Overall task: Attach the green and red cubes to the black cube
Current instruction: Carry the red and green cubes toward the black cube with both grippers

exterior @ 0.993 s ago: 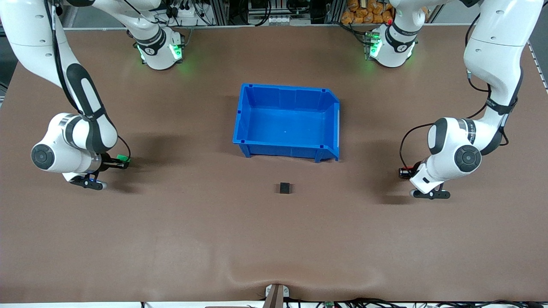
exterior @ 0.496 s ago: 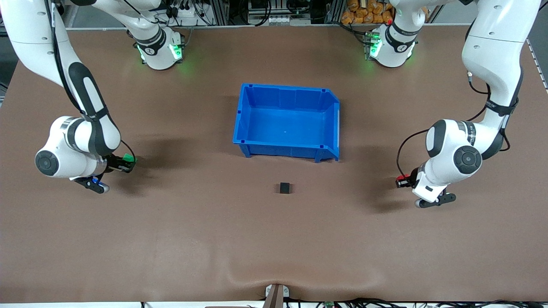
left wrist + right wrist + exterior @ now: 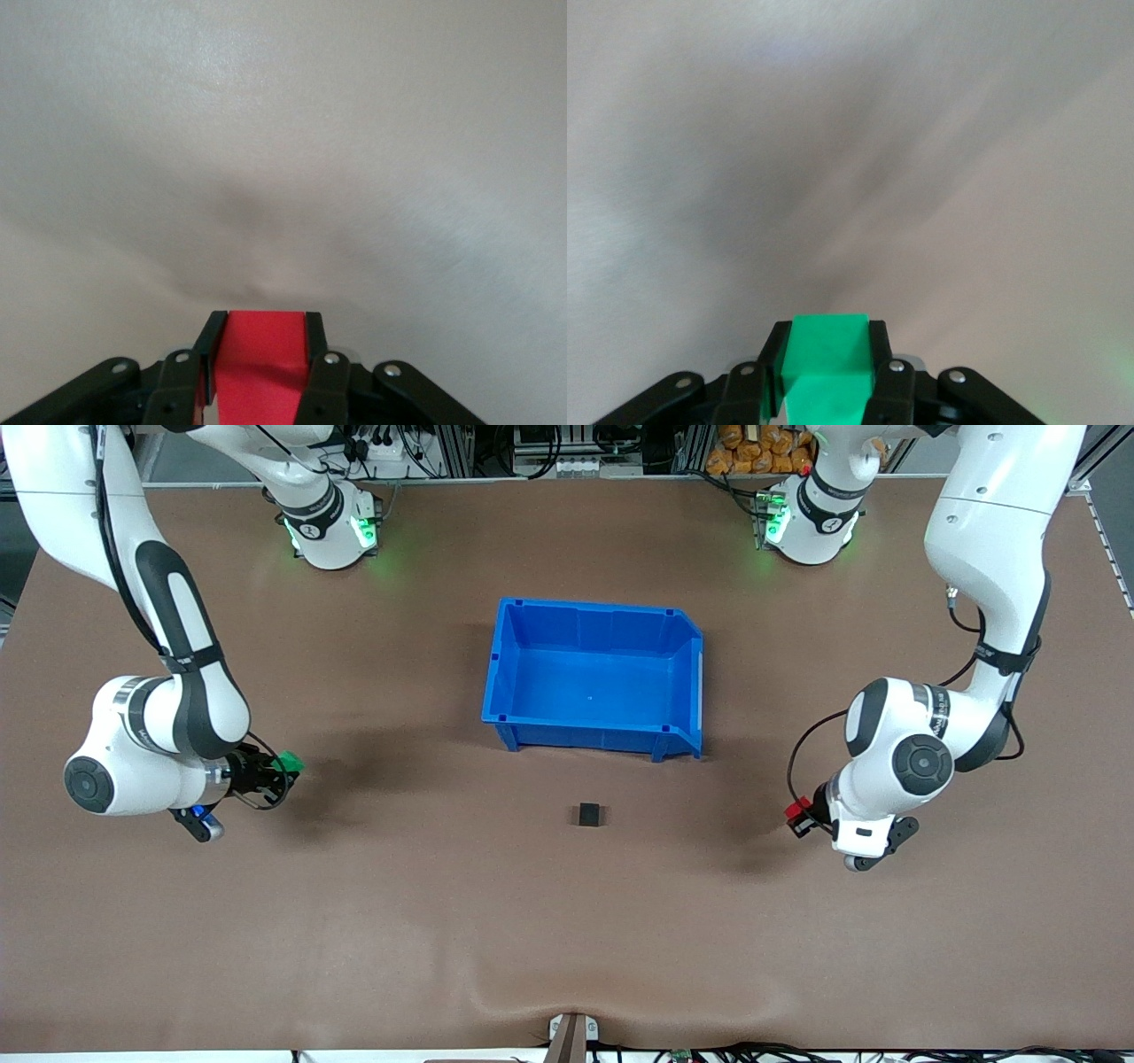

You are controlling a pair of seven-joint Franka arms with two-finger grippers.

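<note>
Movement since the earlier frames is all in the arms: both grippers have swung in toward the middle of the table, while the black cube [image 3: 589, 814] and the blue bin [image 3: 594, 677] lie where they lay before. The right gripper [image 3: 282, 766] now hangs over bare table toward the right arm's end, closer to the black cube than it was a second ago, its fingers [image 3: 777, 363] clamped on the green cube [image 3: 290, 762] — the right wrist view shows that cube [image 3: 825, 367] pinched between the two black pads. The left gripper [image 3: 799, 816] has likewise come inward and sits over the table toward the left arm's end, its fingers [image 3: 209, 365] closed on the red cube [image 3: 796, 810]; in the left wrist view the red cube [image 3: 259, 367] fills the gap between the pads.

The black cube rests alone on the table [image 3: 354, 921], nearer the front camera than the bin and well apart from both held cubes. The bin stands open-topped at mid-table with nothing in it.

The table is covered in a plain brown mat, slightly rumpled at the edge nearest the camera, with soft shadows under each arm. Along the top, the two arm bases glow green [image 3: 361, 530] — past them, cables and metal framing.
</note>
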